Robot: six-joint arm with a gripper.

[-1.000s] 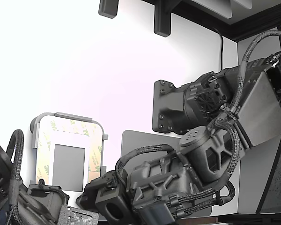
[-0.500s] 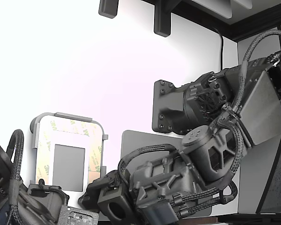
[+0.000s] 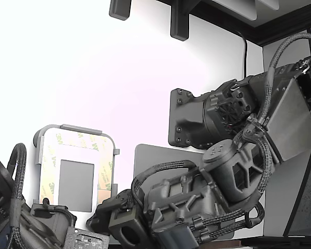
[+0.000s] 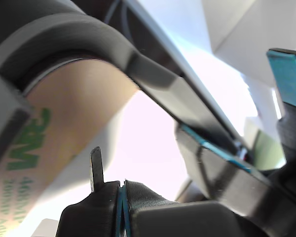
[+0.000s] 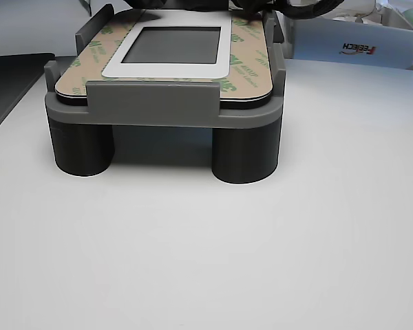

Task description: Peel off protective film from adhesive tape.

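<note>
The adhesive tape (image 3: 104, 167) lies as a rectangular border of narrow strips around a small grey rectangle (image 3: 76, 185), seated in a grey holder frame (image 5: 164, 104) that stands on 4 stubby legs on the white tabletop (image 5: 206, 261). The protective film (image 4: 54, 148), cream-tan with green "3M" print, covers the strips; in the other view all visible sides look flat and covered, with no lifted length that can be made out. In the exterior view the claw (image 3: 108, 213) sits low at the frame's lower corner on the exterior view's right, just beside the end of the right-hand strip, whose long axis runs up and away from it along the frame's side. The wrist view shows the film very close to the camera, curving under the dark rim of the frame, with 1 thin pointed tip (image 4: 96, 168) standing up near the film's edge; contact cannot be confirmed. Jaw state: cannot tell, since the fingertips are hidden behind the arm body in the exterior view and the wrist view shows no clear gap. Judgement: the step in hand is seeking a liner corner, and the coming move depends on the tip getting under the film edge at this corner, then drawing along the strip's long axis. A 2nd arm (image 3: 20, 218) shows at the exterior view's lower left, close to the frame's bottom edge. Containers: the holder frame, holding the taped part, and an open box with things in it in the background.
</note>
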